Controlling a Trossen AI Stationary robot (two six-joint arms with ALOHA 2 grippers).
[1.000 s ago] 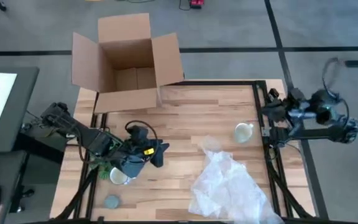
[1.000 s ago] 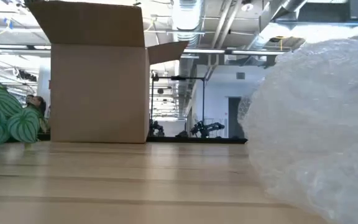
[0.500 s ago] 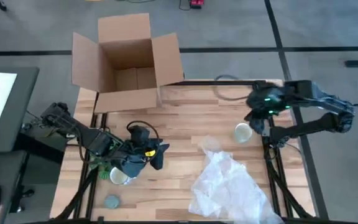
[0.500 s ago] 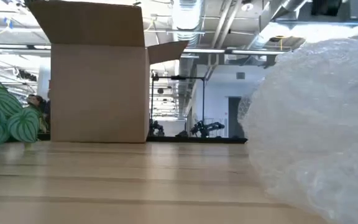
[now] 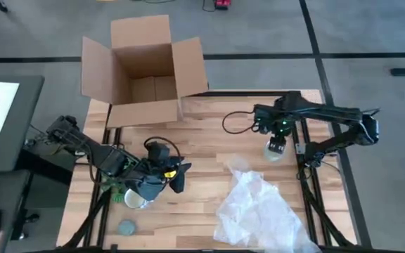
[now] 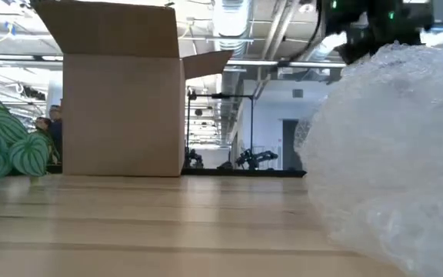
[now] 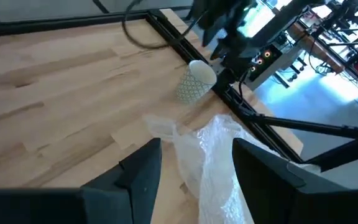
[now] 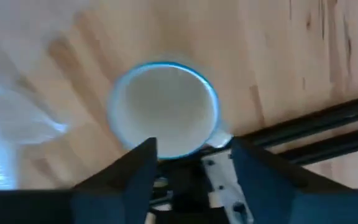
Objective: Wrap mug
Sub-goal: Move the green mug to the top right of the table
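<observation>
From above, the mug (image 5: 275, 151) stands upright at about 3 o'clock on the table (image 5: 209, 126), just beside the right frame rail. The right gripper (image 5: 276, 145) hangs directly over it. At 5 o'clock lies a crumpled sheet of bubble wrap (image 5: 259, 211), its top corner near the mug. The open box (image 5: 146, 70) sits at 11 o'clock, overhanging the far edge. The left gripper (image 5: 179, 173) rests at 8 o'clock beside a second cup (image 5: 134, 199) and a green bundle (image 5: 117, 193); a grey disc (image 5: 126, 228) lies at 7 o'clock.

At table height, the wrap (image 6: 391, 154) fills the right side and hides the mug; the box (image 6: 121, 100) stands far left, the bundle (image 6: 6, 150) at 9 o'clock.

The left wrist camera shows its fingers (image 7: 143, 174) spread, holding nothing, with the wrap (image 7: 210, 155) ahead and the mug (image 7: 194, 81) beyond it by the rail.

The right wrist camera looks down into the mug (image 8: 163, 109), with fingers (image 8: 135, 165) spread apart near its rim, not gripping.
</observation>
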